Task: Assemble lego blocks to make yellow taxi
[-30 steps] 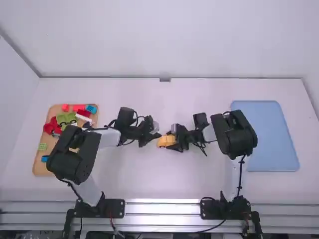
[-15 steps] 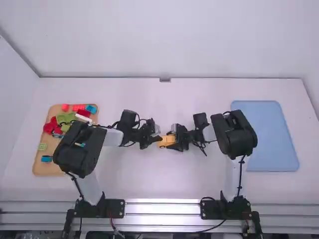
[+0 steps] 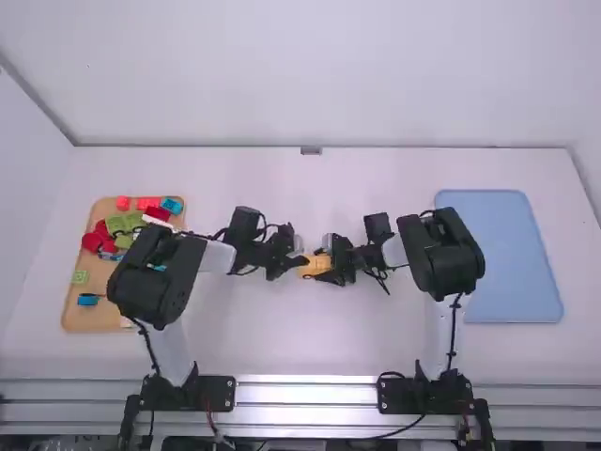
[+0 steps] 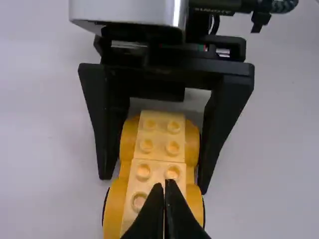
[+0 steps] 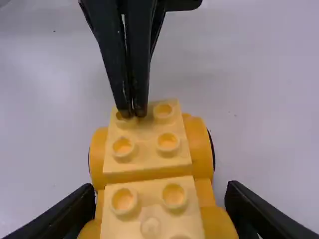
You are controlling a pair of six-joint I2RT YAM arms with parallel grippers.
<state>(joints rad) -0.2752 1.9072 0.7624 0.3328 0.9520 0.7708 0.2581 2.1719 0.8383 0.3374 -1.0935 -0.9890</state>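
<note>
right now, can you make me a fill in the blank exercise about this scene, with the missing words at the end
The right gripper has one finger on each ____ of the yellow car.
The left gripper is over the car with its fingers shut, not ____.
The tray at far right is coloured ____.

Missing words: side; open; blue
</note>
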